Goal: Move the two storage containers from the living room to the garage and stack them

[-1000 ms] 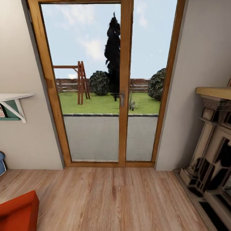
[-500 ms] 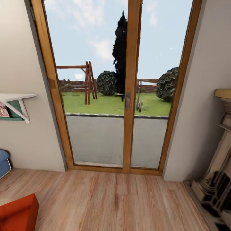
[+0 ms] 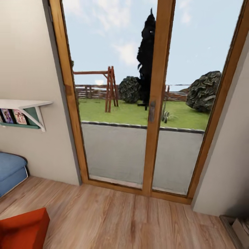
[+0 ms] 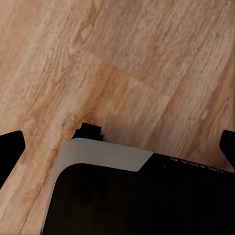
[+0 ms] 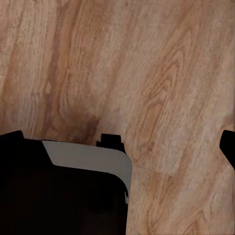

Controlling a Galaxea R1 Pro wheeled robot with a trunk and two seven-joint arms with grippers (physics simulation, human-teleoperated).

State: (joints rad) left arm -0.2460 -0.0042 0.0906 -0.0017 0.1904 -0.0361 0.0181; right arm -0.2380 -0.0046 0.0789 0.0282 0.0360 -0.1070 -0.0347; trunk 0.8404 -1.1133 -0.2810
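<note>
Both hands spread wide, empty, over wood floor [image 4: 122, 63]. Storage container [image 3: 22, 230] lies left of left hand; approach slowly, square to wall.

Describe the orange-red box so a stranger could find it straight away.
Start at the tall wood-framed glass door facing the garden, then look down the light wood plank floor toward the robot's left. There, before the blue sofa, sits the plain orange-red storage container, the one bright red, straight-walled thing among pale wood and blue.
</note>
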